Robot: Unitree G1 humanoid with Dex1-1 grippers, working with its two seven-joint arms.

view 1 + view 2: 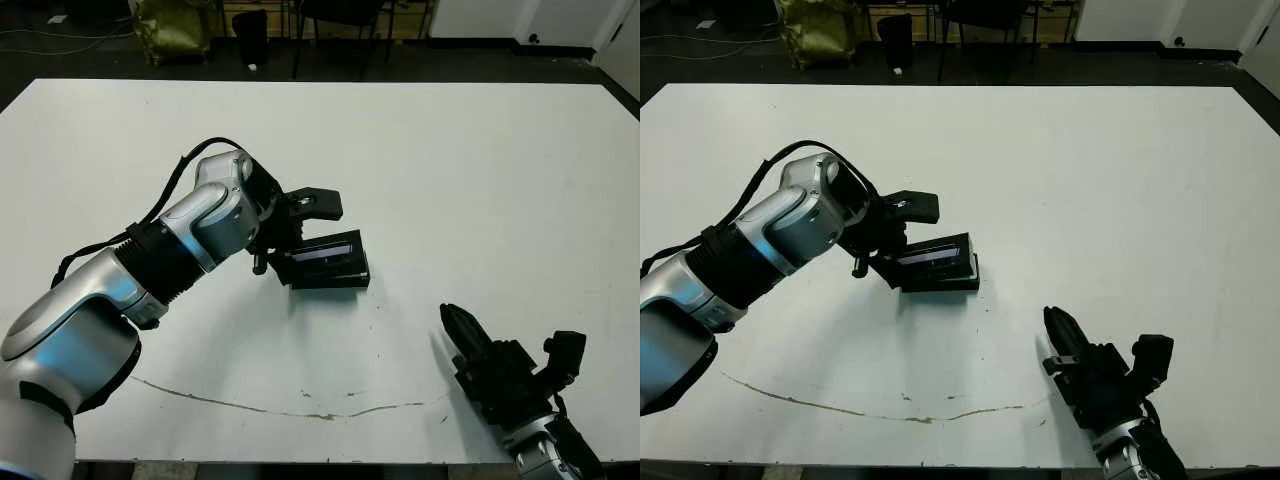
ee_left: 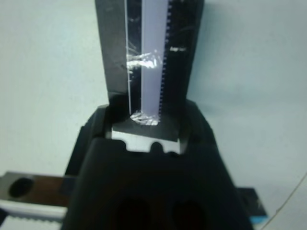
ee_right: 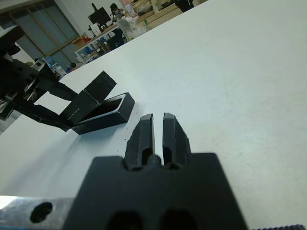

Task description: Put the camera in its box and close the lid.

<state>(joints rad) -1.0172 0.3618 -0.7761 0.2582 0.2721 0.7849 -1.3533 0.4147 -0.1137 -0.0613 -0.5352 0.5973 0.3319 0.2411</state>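
Centrally, the left claw (image 1: 285,235) grips the lid (image 1: 325,250), tilted over the box (image 1: 335,278) – the right claw (image 3: 158,134), clenched and empty, sits lower right on the bare tabletop (image 1: 480,180).

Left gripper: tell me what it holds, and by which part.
The left gripper holds the lid by one short end, tilted over the box. The right gripper holds nothing.

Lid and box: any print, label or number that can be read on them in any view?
None can be read.
Lid: small pale print beside the silvery strip in the left wrist view, too blurred to read.
Lid's side, right wrist view: faint pale print, too small to read.
Box: no markings show.
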